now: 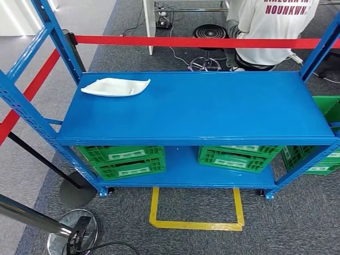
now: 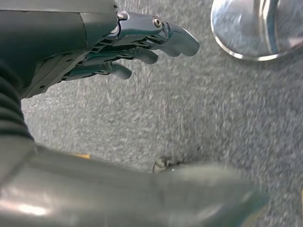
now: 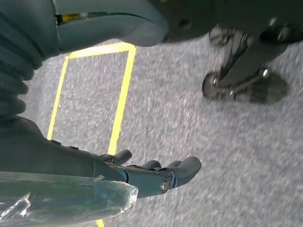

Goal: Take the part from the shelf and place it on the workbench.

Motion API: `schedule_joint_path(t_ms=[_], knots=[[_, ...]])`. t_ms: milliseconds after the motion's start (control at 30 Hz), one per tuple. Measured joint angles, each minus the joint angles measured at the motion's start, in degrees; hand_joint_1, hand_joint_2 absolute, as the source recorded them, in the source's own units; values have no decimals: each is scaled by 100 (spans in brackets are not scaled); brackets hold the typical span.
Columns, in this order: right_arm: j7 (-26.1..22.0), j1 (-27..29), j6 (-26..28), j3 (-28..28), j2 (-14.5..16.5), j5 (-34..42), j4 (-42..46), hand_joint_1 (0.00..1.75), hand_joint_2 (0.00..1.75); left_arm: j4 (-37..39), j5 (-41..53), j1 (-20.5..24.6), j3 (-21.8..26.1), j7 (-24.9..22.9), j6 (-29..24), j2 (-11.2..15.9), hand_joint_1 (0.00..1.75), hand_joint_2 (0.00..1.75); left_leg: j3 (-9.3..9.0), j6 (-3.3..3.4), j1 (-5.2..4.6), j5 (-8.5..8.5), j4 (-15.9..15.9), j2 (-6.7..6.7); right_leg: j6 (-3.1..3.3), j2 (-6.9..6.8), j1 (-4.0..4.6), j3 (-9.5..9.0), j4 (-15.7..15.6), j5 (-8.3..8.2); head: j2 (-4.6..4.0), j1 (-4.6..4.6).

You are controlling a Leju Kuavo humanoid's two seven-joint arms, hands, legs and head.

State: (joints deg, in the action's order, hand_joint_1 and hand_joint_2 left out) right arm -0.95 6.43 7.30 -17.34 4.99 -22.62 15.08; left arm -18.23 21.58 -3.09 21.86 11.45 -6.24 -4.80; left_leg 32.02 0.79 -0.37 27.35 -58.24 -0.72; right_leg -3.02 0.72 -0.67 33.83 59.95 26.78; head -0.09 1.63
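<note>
— Grey carpet, coarse and speckled, under both arms?
— Yes. The left hand (image 2: pixel 143 47) hangs over it with fingers straight, apart, holding nothing; the right hand (image 3: pixel 157 172) likewise, near a yellow tape rectangle (image 3: pixel 121 94).
— And the part?
— A flat white part (image 1: pixel 115 86), pointed at one end, lies on the far left of the smooth blue metal shelf (image 1: pixel 200 114), above ribbed green crates (image 1: pixel 124 160).

Workshop: blue steel shelf (image 1: pixel 192 114), green crates (image 1: pixel 124 161).
</note>
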Motion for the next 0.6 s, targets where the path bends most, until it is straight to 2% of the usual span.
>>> schedule_joint_path(t_ms=[100, 200, 600], knots=[[18, 10, -109, 236, -65, 339, 51, 0, 0, -41, -327, -86, -306, -166, 92, 62, 0, 0, 1, -58, 16, -5, 12, -1, 30, -7, 15, 0, 1, 5, 0, -3], [30, 47, -222, 478, -140, 702, 136, 0, 0, -73, -672, -178, -619, -343, 189, 123, 0, 0, 1, -82, 23, -5, 14, -1, 40, -7, 19, -2, 1, 4, 0, -4], [78, 181, -648, 1314, -349, 2059, 495, 0, 0, -192, -1955, -501, -1689, -1002, 549, 364, 0, 0, 2, -82, 12, -5, 11, -1, 41, -7, 13, -10, -13, -5, 0, -4]])
